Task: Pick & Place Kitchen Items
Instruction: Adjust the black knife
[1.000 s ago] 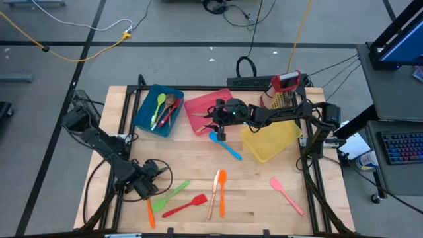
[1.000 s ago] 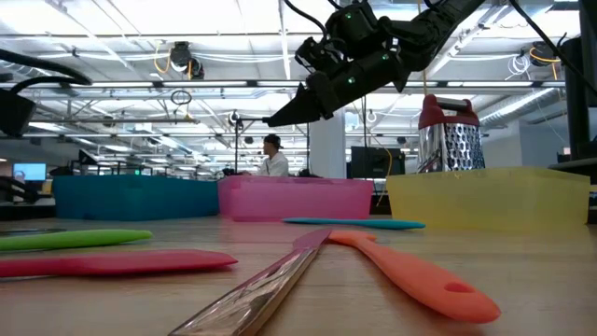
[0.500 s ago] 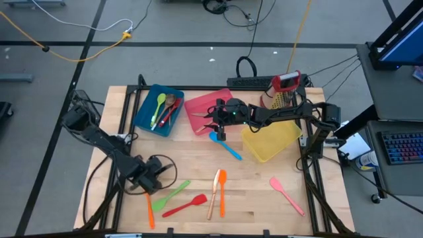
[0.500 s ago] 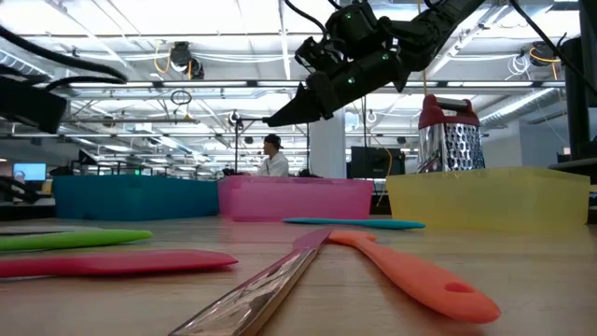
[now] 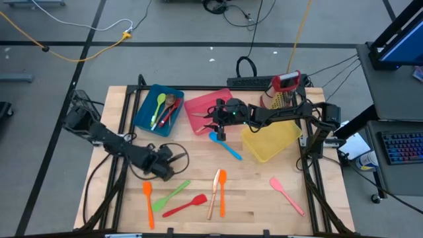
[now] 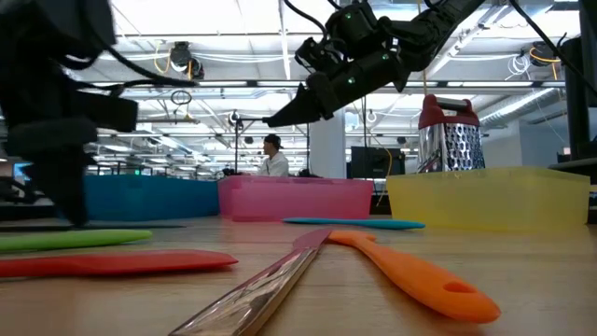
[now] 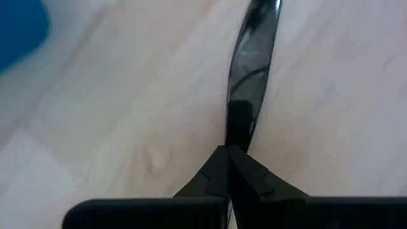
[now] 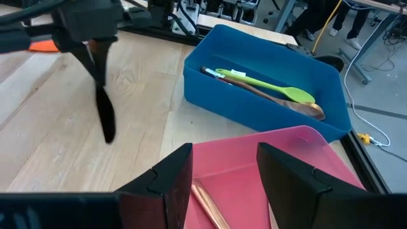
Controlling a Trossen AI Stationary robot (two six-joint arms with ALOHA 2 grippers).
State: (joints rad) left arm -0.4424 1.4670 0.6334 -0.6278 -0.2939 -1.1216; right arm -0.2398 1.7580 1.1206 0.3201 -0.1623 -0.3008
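left tool (image 5: pixel 173 158) | black utensil (image 7: pixel 251 63) clamped | moved toward table centre

From the left wrist camera, the left gripper (image 7: pixel 227 152) has its 2 dark fingers (image 7: pixel 206 178) pinched together on the end of a slim black utensil (image 7: pixel 251 63). The utensil runs away from the fingertips toward 12 o'clock, glossy, over pale wooden table (image 7: pixel 114 114). A blue patch (image 7: pixel 19 28) sits at 10 o'clock.

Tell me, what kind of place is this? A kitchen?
Probably not a kitchen but a robotics lab in an open office hall: ceiling light strips, a person at a desk, floor cables and a keyboard beside the table.
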